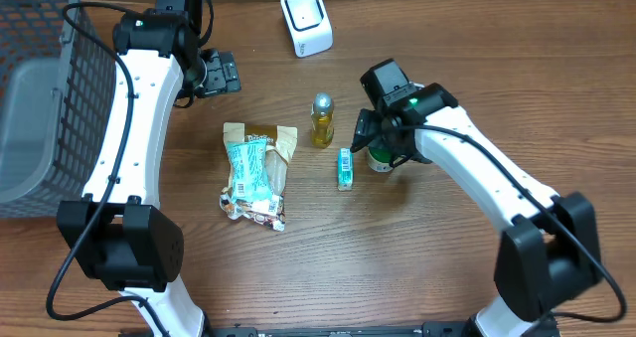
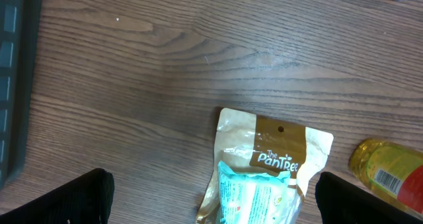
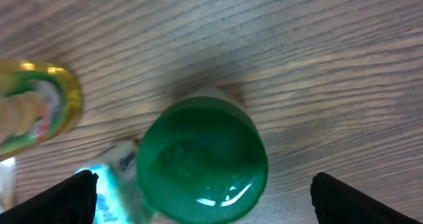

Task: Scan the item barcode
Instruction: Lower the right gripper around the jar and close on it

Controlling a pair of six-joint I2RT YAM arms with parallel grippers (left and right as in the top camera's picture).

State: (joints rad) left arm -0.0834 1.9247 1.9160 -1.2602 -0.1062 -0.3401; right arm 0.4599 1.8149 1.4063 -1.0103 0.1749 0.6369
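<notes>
A white barcode scanner (image 1: 306, 19) stands at the back of the table. A green-lidded jar (image 1: 379, 159) stands upright right of centre. My right gripper (image 1: 381, 140) hovers over it, open; in the right wrist view the green lid (image 3: 201, 161) sits between the wide-apart black fingertips (image 3: 357, 201) without touching either. A small teal box (image 1: 345, 168) lies just left of the jar. A yellow bottle (image 1: 322, 120) with a silver cap stands behind that box. My left gripper (image 1: 217, 74) is open and holds nothing, up and left of a brown and teal snack pouch (image 1: 256, 173).
A grey wire basket (image 1: 40, 88) fills the left edge of the table, close to the left arm. In the left wrist view the pouch (image 2: 264, 171) lies between the fingers and the yellow bottle (image 2: 390, 174) shows at the right edge.
</notes>
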